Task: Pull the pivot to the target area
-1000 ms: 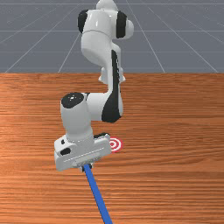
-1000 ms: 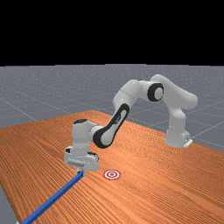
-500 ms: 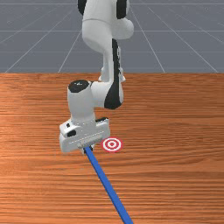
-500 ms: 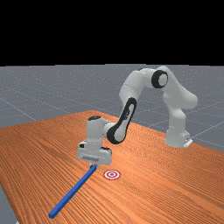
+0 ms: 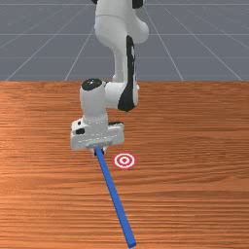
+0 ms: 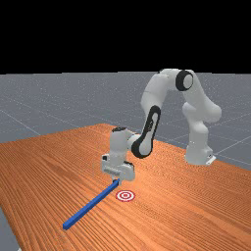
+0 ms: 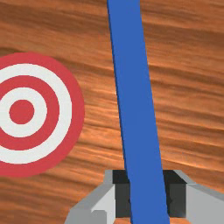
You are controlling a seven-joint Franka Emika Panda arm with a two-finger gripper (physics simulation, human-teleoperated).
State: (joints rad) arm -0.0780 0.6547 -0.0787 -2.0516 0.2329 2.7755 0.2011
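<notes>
The wooden surface [image 5: 194, 194] runs under everything, giving the pull a flat, wide run. Over it the arm [image 6: 152, 93] reaches out and bends down, the hand [image 6: 117, 166] low above the wood, as suits drawing a load back towards the base. The blue bar [image 5: 115, 199], which I take to be the pivot, slants away from the hand, its free end out towards the front view's bottom edge; whether that end rests on the wood I can't tell. Beside its held end, on the front view's right, lies the red-and-white target [image 5: 124, 160], flat and uncovered by the bar. The fingers [image 7: 177, 194] are closed on the bar, one pad against each side, near its end, likely so that it trails behind the pull. Most of its length is still short of the target, so I judge it needs more pull and a sideways shift; held at one end, it could swing.
</notes>
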